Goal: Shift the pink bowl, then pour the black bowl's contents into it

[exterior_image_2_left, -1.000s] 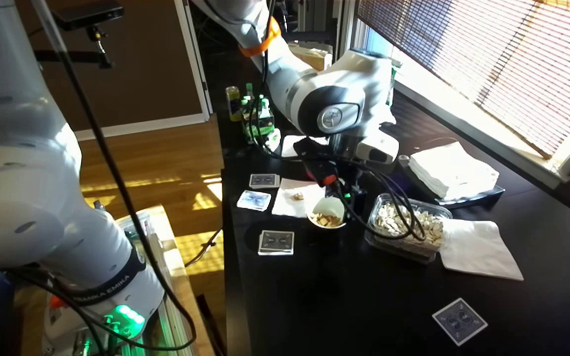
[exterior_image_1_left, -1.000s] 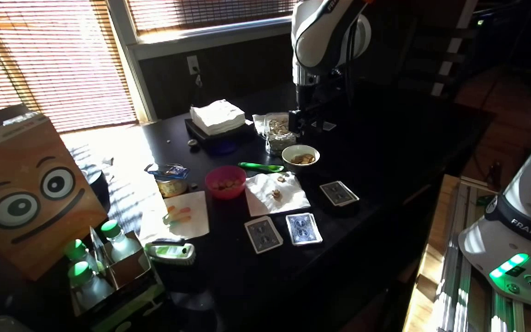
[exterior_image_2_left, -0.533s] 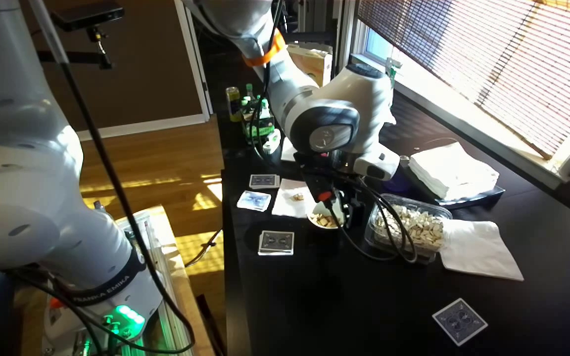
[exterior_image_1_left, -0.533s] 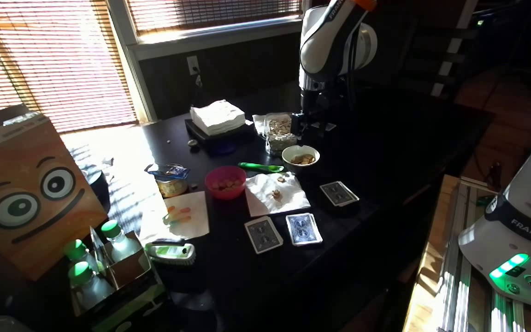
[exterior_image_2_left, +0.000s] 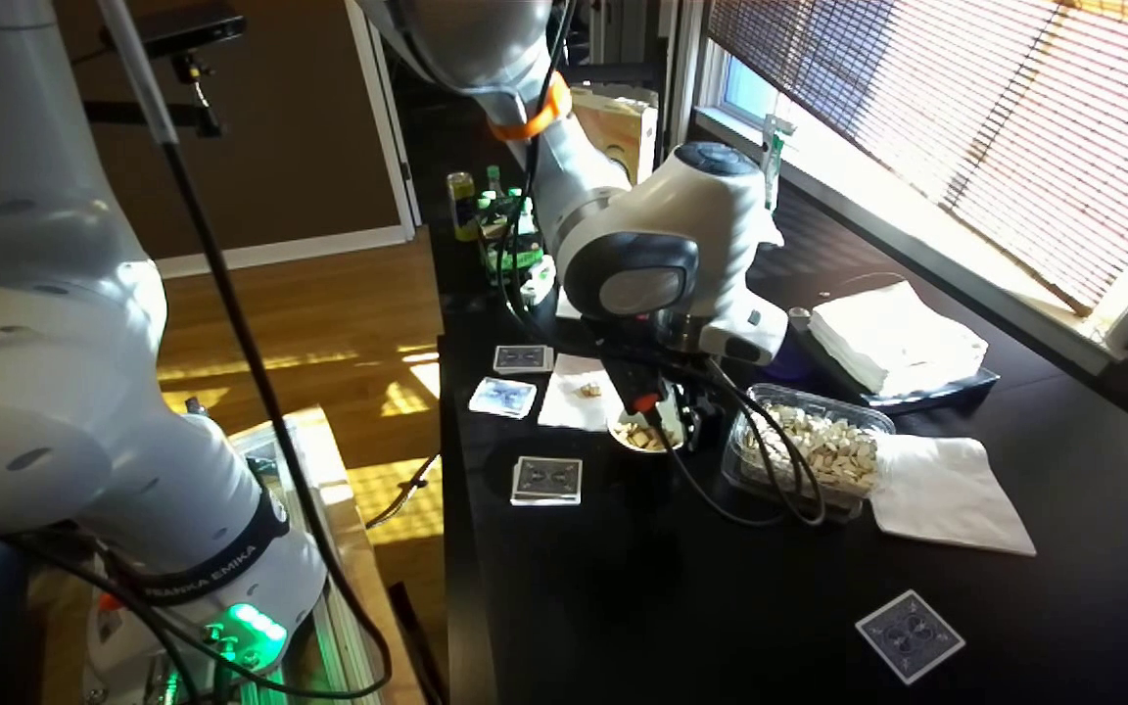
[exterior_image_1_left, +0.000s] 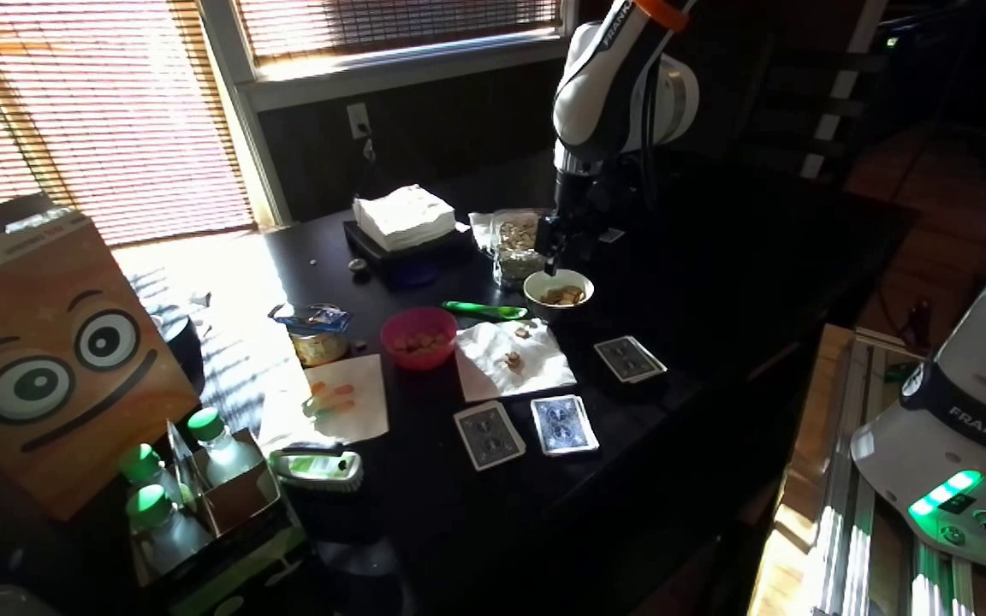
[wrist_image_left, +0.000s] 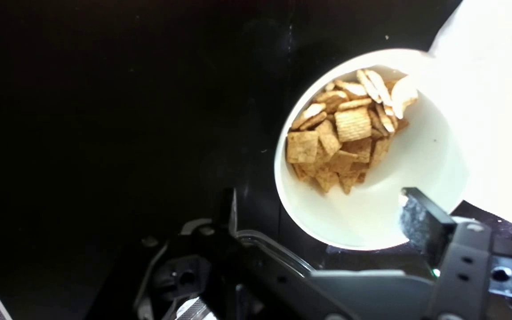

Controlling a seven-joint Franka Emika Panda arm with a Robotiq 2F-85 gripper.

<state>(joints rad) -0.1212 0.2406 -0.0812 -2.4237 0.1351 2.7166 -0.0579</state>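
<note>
The pink bowl stands on the dark table with small brown pieces in it; my arm hides it in an exterior view. A cream-white bowl holding cereal squares stands nearby, and its outer side looks dark there. It also shows in an exterior view and the wrist view. I can make out no separate black bowl; it is hidden or out of view. My gripper is open and empty above the cream-white bowl's edge. In the wrist view one finger overlaps the bowl's inside and the other lies outside its rim.
A clear container of pale pieces stands close beside the gripper. A green utensil, a napkin with crumbs and card decks lie around. A napkin stack, bottle carrier and orange box stand farther off.
In an exterior view my gripper shifts right, then comes lower and slightly back left, toward the cream-white bowl. It turns a little. The bowls have not moved.
</note>
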